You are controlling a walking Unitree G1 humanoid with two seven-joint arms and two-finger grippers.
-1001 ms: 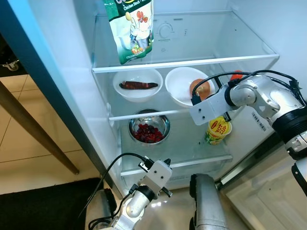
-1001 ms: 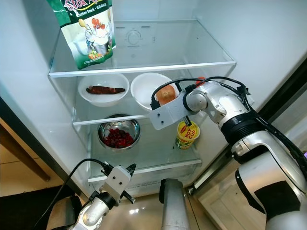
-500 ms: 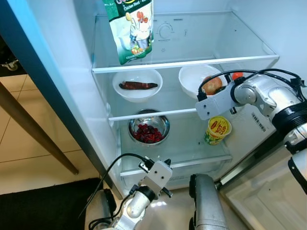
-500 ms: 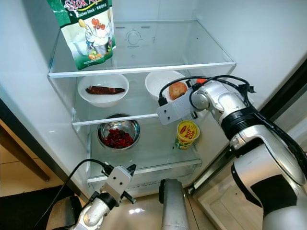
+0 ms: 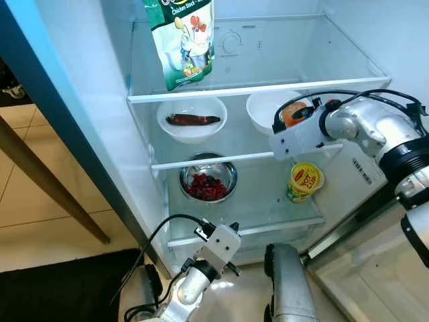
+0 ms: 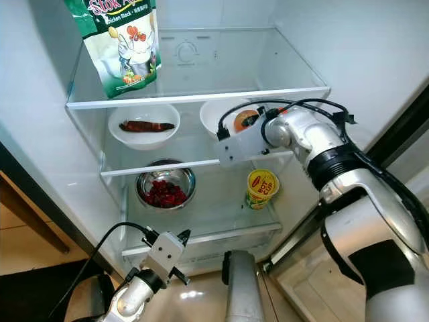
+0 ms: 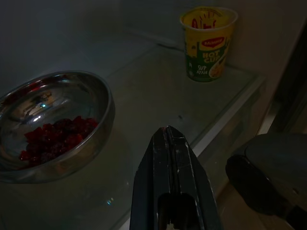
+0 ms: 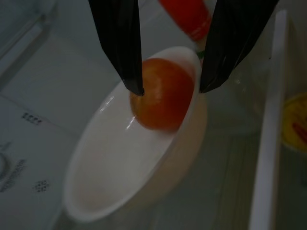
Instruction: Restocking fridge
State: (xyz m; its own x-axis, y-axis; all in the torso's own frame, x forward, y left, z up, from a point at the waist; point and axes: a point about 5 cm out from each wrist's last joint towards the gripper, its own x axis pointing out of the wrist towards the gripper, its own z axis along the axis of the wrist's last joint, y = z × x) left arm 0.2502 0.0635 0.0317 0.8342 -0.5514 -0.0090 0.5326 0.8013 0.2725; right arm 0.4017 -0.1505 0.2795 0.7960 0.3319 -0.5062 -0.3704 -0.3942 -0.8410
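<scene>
An open fridge stands before me, white inside, with glass shelves. On the middle shelf toward my right sits a white bowl (image 8: 129,158) holding a round orange-red fruit (image 8: 160,93), which leans against the bowl's rim. My right gripper (image 8: 170,88) reaches into that shelf with its two black fingers (image 8: 120,43) spread wide, one on each side of the fruit; the tips hang at the fruit's edges, and I cannot tell whether they touch it. Just to the right of the bowl is a red object (image 8: 189,19) with a bit of green at its base, too blurred to name.

On the same shelf, to my left, a second white bowl (image 5: 192,119) holds a dark red sausage-like piece (image 5: 193,120). The top shelf (image 5: 258,88) carries a green stock pouch (image 5: 182,41) standing upright at its front left corner. On the lower shelf, a steel bowl (image 7: 53,122) of dark red berries sits to the left, and a yellow noodle cup (image 7: 208,43) stands well apart to the right.

My left gripper (image 7: 170,139) hangs low in front of the lower shelf, fingers pressed together, holding nothing. The floor is pale tile (image 5: 40,208), with a dark mat (image 5: 60,288) and a slanting wooden leg (image 5: 47,181) to my left
</scene>
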